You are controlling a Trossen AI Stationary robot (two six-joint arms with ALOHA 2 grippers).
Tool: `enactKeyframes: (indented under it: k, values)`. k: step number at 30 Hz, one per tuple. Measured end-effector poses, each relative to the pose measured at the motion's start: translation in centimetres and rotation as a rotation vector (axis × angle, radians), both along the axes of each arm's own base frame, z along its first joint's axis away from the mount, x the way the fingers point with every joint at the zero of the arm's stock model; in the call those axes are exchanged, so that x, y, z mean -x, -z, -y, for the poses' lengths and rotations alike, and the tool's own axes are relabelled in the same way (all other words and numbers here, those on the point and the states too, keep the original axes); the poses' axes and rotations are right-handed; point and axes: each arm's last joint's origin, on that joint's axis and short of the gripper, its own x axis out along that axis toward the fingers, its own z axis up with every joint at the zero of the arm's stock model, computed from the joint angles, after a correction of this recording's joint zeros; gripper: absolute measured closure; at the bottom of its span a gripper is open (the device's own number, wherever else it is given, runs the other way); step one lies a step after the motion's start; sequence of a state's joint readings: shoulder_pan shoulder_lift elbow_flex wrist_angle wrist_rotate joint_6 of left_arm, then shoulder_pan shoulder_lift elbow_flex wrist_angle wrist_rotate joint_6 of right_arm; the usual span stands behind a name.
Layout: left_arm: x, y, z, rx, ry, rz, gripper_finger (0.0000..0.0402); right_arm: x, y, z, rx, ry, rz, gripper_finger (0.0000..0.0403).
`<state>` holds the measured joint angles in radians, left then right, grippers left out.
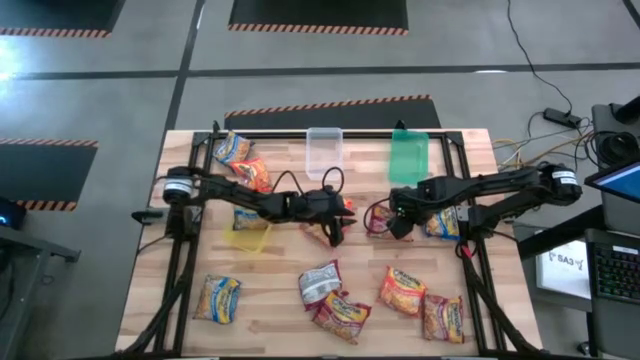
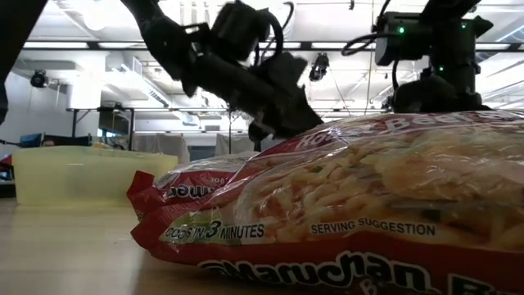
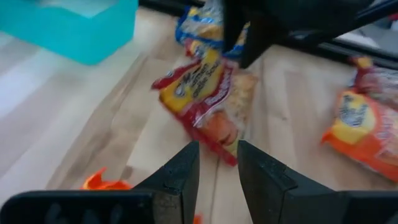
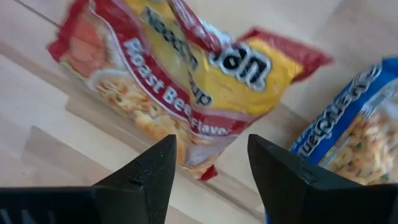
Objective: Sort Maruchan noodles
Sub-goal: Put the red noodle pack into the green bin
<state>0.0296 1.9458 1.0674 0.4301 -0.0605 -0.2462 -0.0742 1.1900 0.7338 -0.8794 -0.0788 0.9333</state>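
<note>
Right wrist view: right gripper, fingers parted and empty, hovers just above the roast beef packet, whose long axis lies diagonally across them.

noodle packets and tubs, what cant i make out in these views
- Yellow tub, high view: the left arm crosses it, contents hidden.
- Dark red packet, low view: fills the foreground, blocks the table behind, cut off at right.
- Blue packet, right wrist view: cut by the edge, flavour unreadable.
- Packets in left wrist view: blurred, print illegible.
</note>
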Motion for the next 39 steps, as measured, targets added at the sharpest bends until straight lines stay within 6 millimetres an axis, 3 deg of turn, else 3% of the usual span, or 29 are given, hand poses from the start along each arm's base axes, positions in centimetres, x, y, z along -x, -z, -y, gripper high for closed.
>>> enactKeyframes:
  k: [5, 15, 19, 29, 39]
  values:
    - [-1.0, 0.9, -1.2, -0.002, -0.027, -0.008, 0.0292, 0.3, 0.7, 0.0, -0.018, 0.057, -0.006, 0.0199]
    - [-4.6, 2.1, -2.2, 0.04, -0.016, -0.038, 0.0195, -0.1, 1.1, -0.1, -0.039, 0.086, 0.031, 0.0195]
    - [-6.2, 2.4, -2.4, 0.064, -0.024, -0.053, 0.0175, 0.4, 2.1, -0.1, -0.046, 0.121, 0.016, 0.0195]
    - [-8.3, 3.6, -2.4, 0.129, 0.041, -0.06, 0.0171, 0.7, 4.1, -0.1, -0.053, 0.131, 0.097, 0.0196]
    - [-8.3, 3.9, -2.6, 0.154, 0.064, -0.063, 0.0199, 0.2, 4.1, -0.1, -0.028, 0.07, 0.171, 0.0228]
